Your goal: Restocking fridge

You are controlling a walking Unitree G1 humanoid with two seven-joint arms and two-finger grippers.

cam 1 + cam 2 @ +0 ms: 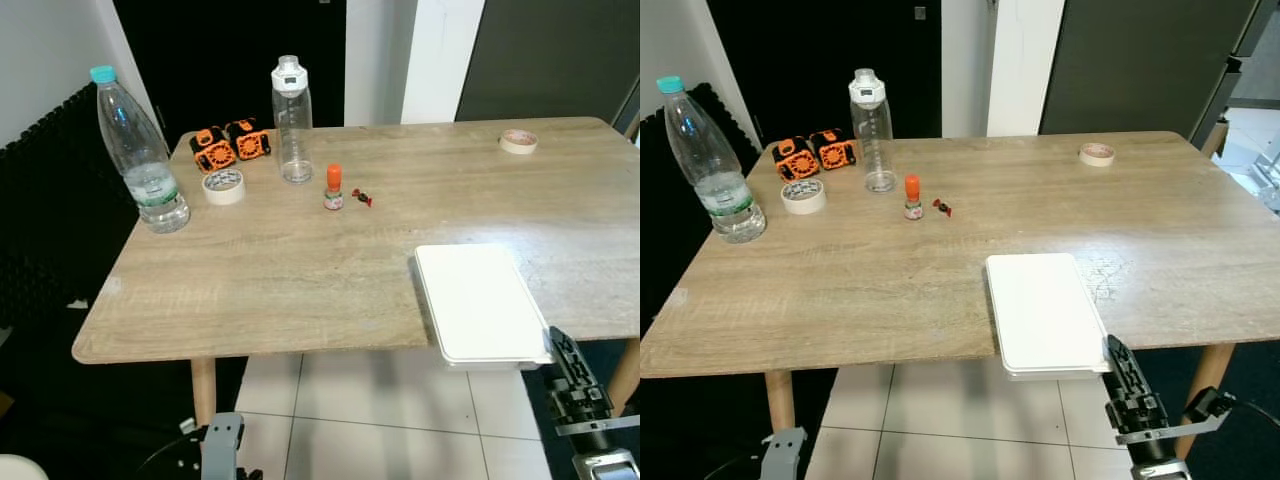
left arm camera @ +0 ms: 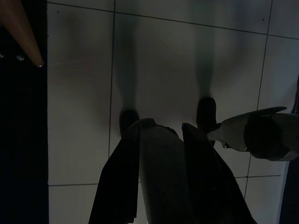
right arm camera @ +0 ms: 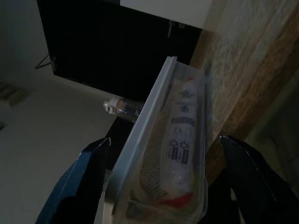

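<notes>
Your right gripper [image 3: 163,179] stood spread wide at the near table [image 1: 300,270] edge, fingers either side of the white lidded container [image 1: 1045,310]; packet inside bore print too small to read; your left gripper [image 2: 161,154] hung over floor tiles, fingers slightly parted, empty; water bottle [image 1: 140,150] label unreadable.

A flat white lidded container [image 1: 480,303] overhangs the table's near edge.

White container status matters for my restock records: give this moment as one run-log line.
white container: at table near edge | right gripper: open, facing its end | left gripper: hangs over floor
</notes>
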